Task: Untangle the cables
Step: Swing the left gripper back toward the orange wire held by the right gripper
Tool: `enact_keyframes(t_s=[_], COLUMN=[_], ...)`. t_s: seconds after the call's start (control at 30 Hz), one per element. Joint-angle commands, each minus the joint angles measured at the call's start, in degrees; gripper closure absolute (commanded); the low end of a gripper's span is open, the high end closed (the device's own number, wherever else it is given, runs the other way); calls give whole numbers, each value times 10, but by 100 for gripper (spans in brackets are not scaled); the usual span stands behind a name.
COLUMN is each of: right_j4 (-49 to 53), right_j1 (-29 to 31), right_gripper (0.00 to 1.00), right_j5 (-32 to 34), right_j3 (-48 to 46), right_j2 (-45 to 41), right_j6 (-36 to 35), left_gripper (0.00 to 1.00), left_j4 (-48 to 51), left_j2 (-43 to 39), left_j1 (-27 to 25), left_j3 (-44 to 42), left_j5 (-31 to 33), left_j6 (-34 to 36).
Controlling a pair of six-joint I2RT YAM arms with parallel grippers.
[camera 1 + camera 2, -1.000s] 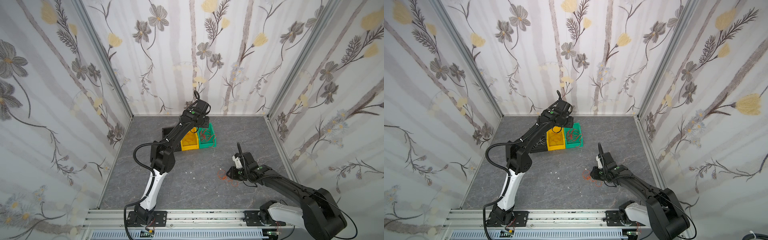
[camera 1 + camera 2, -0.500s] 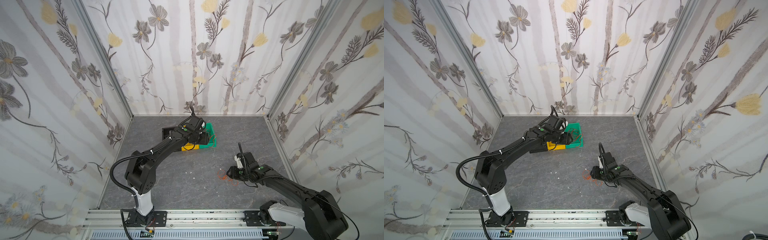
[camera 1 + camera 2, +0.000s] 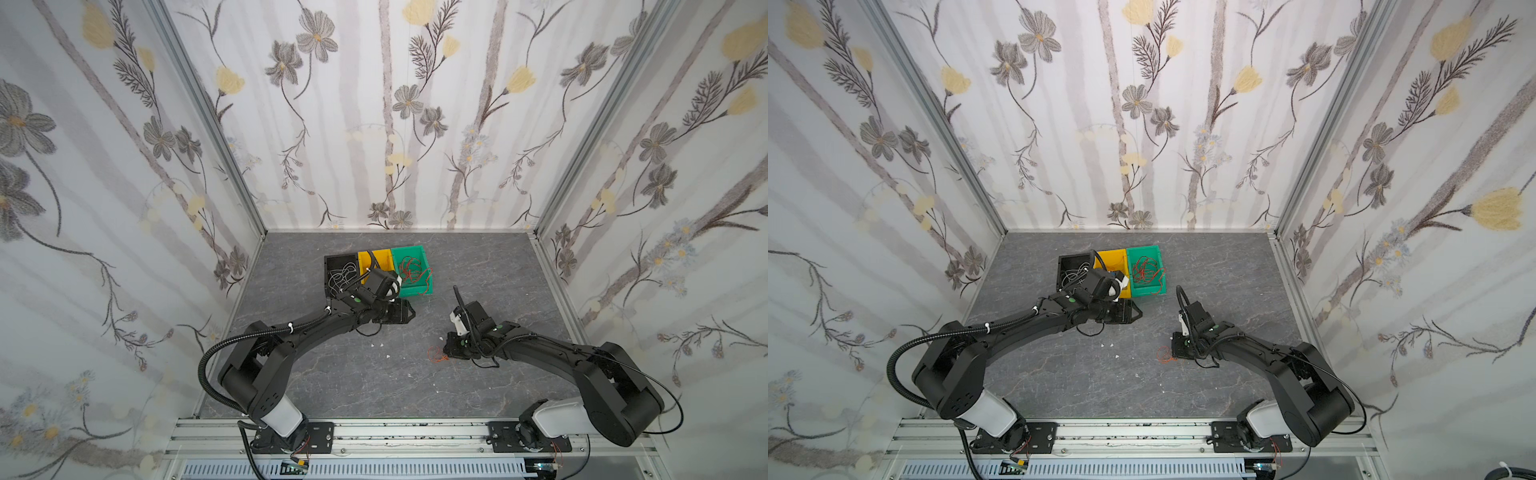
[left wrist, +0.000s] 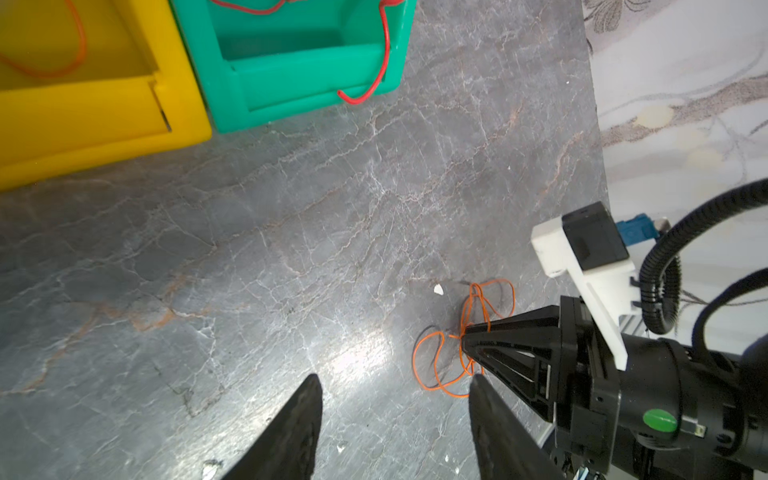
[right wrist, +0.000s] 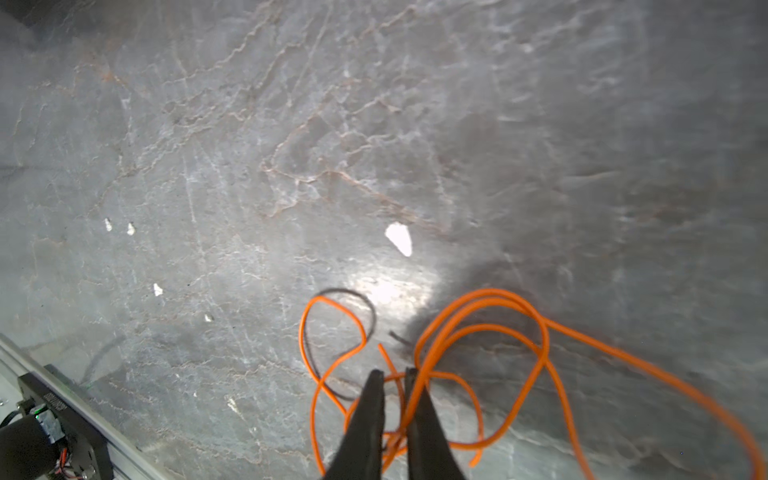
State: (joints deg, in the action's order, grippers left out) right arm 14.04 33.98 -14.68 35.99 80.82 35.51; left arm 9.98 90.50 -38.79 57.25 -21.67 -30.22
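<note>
Both top views show three bins (image 3: 384, 257), one orange cable tangle (image 3: 435, 354).

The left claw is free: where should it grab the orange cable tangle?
The outer loop of the orange cable tangle, past the right claw pinching its middle. Its shadow suggests it arches off the table; lower the left claw astride it from the opposite side.

3 bins (image 3: 417, 289), 2 arms (image 3: 316, 328) & 1 orange cable tangle (image 3: 435, 354).
</note>
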Motion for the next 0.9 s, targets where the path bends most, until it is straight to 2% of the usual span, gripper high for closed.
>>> enact_keyframes(t_s=[0.0, 0.23, 0.6, 0.87], right_j4=[-25, -49, -101, -154], right_j1=[14, 30, 34, 33], right_gripper=[98, 100, 100, 100], right_j5=[-14, -44, -118, -148], right_j3=[8, 8, -10, -29], right_j2=[1, -28, -80, -115], right_j6=[-11, -28, -32, -2], left_gripper=[42, 42, 44, 47], left_j4=[-47, -87, -302, -343], left_j2=[-18, -45, -30, -17], left_j1=[0, 1, -3, -34], left_j3=[-27, -94, -212, -227], left_j5=[-29, -85, -176, -182], left_j6=[-5, -16, -97, -101])
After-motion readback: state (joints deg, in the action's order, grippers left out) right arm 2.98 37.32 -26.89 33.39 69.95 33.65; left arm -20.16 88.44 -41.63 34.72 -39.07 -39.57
